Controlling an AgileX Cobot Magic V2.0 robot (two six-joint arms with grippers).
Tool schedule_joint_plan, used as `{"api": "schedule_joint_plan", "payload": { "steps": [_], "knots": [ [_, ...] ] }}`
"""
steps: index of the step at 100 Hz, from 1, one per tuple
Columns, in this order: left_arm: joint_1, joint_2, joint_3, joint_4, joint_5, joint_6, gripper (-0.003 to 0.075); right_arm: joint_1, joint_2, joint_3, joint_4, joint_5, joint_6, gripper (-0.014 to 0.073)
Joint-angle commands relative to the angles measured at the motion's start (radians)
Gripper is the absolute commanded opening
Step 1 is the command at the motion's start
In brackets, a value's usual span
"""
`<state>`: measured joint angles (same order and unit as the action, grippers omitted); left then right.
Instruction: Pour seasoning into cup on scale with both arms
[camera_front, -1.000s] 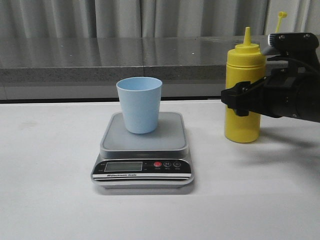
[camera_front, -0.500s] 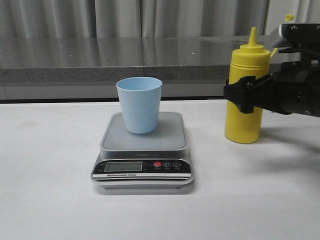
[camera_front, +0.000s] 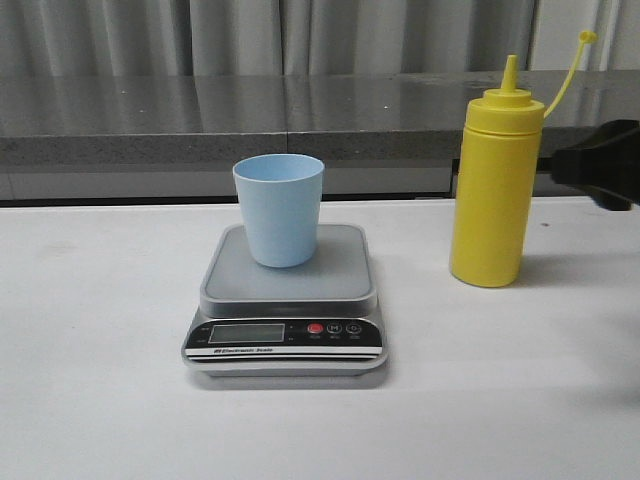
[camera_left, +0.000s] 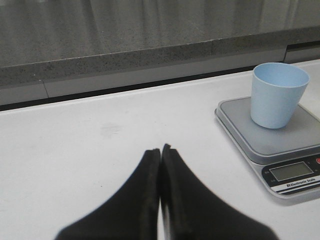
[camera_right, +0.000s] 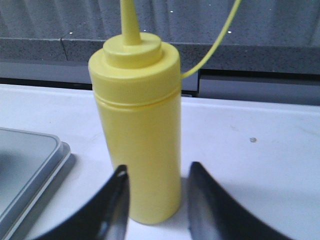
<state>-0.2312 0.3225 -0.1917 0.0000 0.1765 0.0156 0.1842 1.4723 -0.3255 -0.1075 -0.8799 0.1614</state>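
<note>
My right hand stands open and holds nothing, its fingers drawn back to the right, clear of the tall yellow plastic squeeze bottle at right of frame. Closing now would not touch it. My left hand is closed, empty. The pale blue plastic cup sits on the grey digital scale, centre, on the white desk; nothing blocks the way.

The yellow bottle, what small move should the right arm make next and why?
Probably keep drawing the right gripper back, away from the bottle: its open fingers are off to the right of the bottle without touching it. The bottle stands upright on the table beside the scale, and the cup waits there.
</note>
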Motion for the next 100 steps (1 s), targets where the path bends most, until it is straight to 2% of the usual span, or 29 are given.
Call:
{"api": "schedule_joint_plan", "payload": {
  "steps": [1,6,39,64,79,100],
  "knots": [
    [0.003,0.008,-0.028,0.0,-0.082,-0.009,-0.002,-0.007,-0.097,0.025,0.028,-0.04,0.003,0.0032],
    [0.003,0.008,-0.028,0.0,-0.082,-0.009,-0.002,-0.007,-0.132,0.045,0.042,-0.033,0.003,-0.0072],
    [0.003,0.008,-0.028,0.0,-0.082,-0.009,-0.002,-0.016,-0.336,0.118,0.138,0.069,-0.024,-0.0068],
    [0.003,0.008,-0.028,0.0,-0.082,-0.009,-0.002,-0.121,-0.495,0.19,0.137,0.09,-0.024,-0.0068],
    [0.003,0.008,-0.028,0.0,-0.082,-0.009,-0.002,-0.188,-0.6,0.207,0.093,0.183,-0.024,-0.0068],
    [0.003,0.008,-0.028,0.0,-0.082,-0.009,-0.002,-0.19,-0.695,0.233,-0.011,0.22,-0.024,-0.0068]
  ]
}}
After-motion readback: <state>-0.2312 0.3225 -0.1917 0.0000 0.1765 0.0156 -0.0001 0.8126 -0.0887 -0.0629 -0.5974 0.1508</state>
